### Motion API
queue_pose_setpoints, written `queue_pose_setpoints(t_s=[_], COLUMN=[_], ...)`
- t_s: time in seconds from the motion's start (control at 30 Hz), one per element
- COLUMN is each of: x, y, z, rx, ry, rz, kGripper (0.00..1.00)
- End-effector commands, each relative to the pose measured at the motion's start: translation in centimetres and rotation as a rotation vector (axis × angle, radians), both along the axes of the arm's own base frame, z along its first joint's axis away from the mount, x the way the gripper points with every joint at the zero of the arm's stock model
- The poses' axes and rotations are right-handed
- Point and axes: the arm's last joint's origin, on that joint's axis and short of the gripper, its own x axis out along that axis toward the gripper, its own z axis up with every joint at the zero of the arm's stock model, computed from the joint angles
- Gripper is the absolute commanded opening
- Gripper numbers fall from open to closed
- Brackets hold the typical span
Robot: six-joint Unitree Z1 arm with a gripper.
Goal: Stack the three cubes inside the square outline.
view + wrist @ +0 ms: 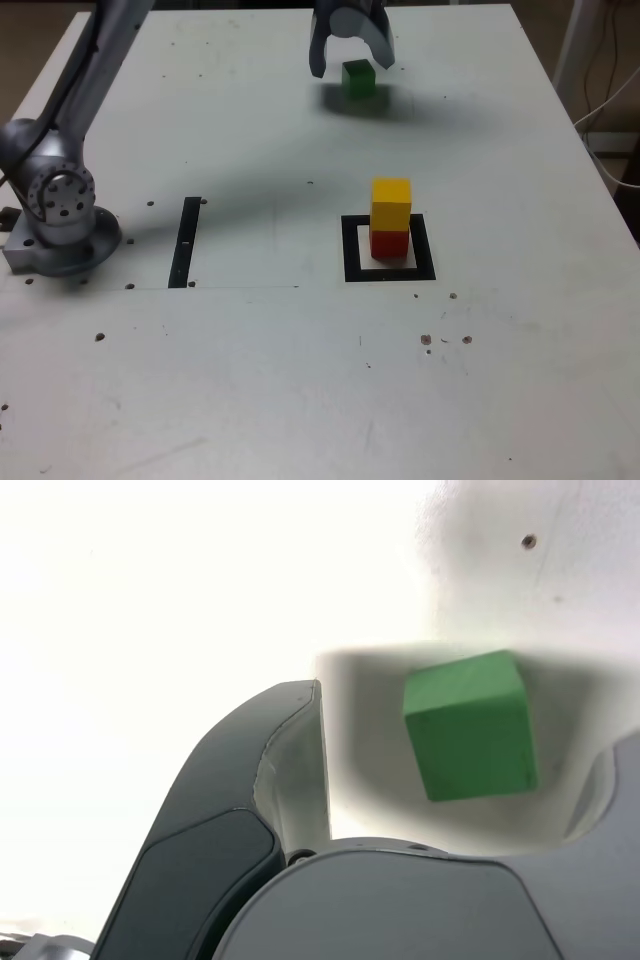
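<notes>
The green cube (358, 78) sits on the white table at the far side. My gripper (351, 67) hangs over it, open, one finger on each side and not touching it. In the wrist view the green cube (470, 725) lies between the dark fingers (250, 800), with a clear gap to the finger that shows best. The yellow cube (391, 203) rests on the red cube (389, 243). That stack stands inside the square outline (390, 272), right of centre in the exterior view.
A thin black strip (186, 240) lies on the table near the arm's base (55, 215) at the exterior view's left. Small screw holes dot the tabletop (300, 380). Cables (610, 110) hang past the table's right edge.
</notes>
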Motion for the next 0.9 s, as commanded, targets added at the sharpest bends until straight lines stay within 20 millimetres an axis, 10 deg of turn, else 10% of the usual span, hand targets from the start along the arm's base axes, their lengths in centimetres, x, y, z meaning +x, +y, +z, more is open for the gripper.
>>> queue_pose_setpoints(t_s=[0.0,0.87], x=[-0.1,0.6], y=[0.4,1.1], z=[-0.5,-2.2], rx=[-0.017,-0.091], ry=[0.003,-0.026], rz=[0.009,0.051], kGripper=[0.86,0.35])
